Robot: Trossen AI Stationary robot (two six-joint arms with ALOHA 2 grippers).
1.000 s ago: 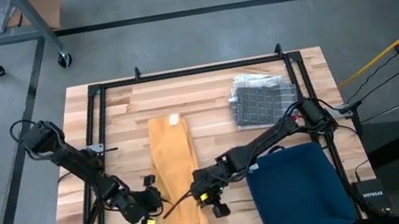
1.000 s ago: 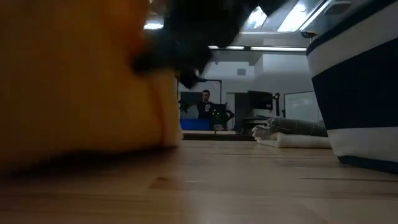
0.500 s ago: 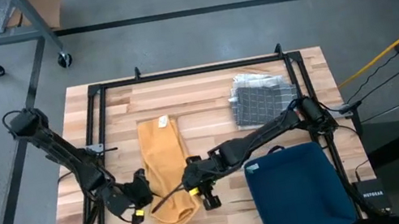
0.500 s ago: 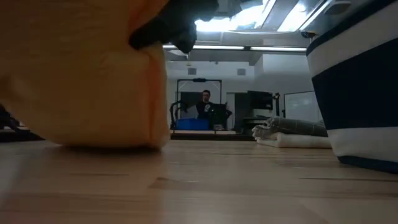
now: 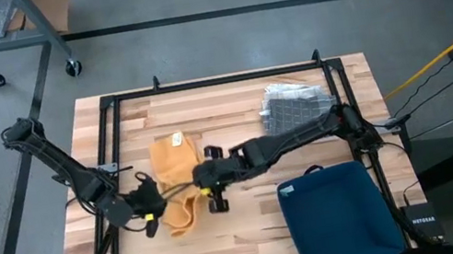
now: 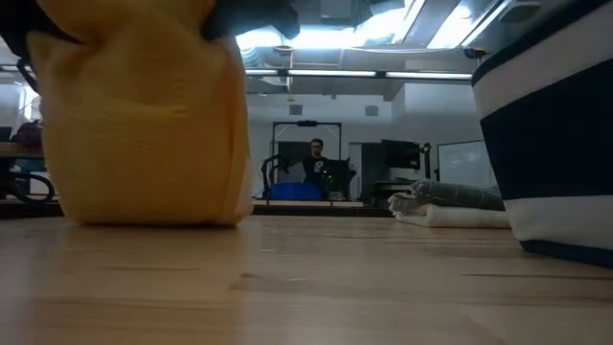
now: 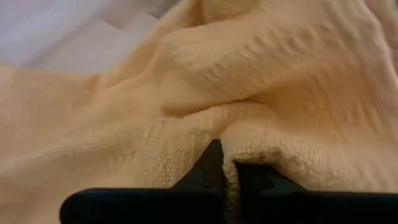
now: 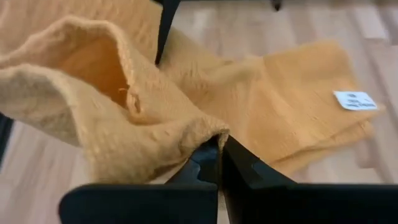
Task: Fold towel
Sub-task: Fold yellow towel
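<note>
A yellow towel [image 5: 174,174] lies on the wooden table with its far end and white label [image 5: 175,139] flat on the boards. Its near end is raised between my two grippers. My left gripper [image 5: 153,199] is shut on the towel's near left corner, and my right gripper [image 5: 202,184] on its near right corner. In the low view the towel [image 6: 144,125] hangs as a wide sheet whose lower fold rests on the table. Both wrist views show shut fingers with yellow cloth between them. My left gripper pinches the towel's near edge [image 7: 249,146] at its left corner between its two fingers, coming from the table's left and slanting down. The cloth bunches up over the fingertips [image 7: 214,158] and hangs slack beyond them; how many layers are held cannot be told. My right gripper pinches a thick folded edge [image 8: 208,134] at the towel's near right corner between its two fingers, slanting down from the table's right. That corner is lifted clear. The cloth sags in a loose pocket [image 8: 93,68] toward the flat far end [image 8: 298,93].
A folded grey checked cloth [image 5: 296,110] lies at the far right of the table. A dark blue bin [image 5: 336,215] stands at the near right; its wall [image 6: 556,144] shows close in the low view. A person [image 6: 316,158] sits far off in the room behind.
Both grippers have risen and gone toward the table's far edge, staying shut on the towel. The towel's near end has lifted off the table and come over toward the far end, so the towel looks shorter and bunched. The labelled far end has stayed down and shifted slightly left.
</note>
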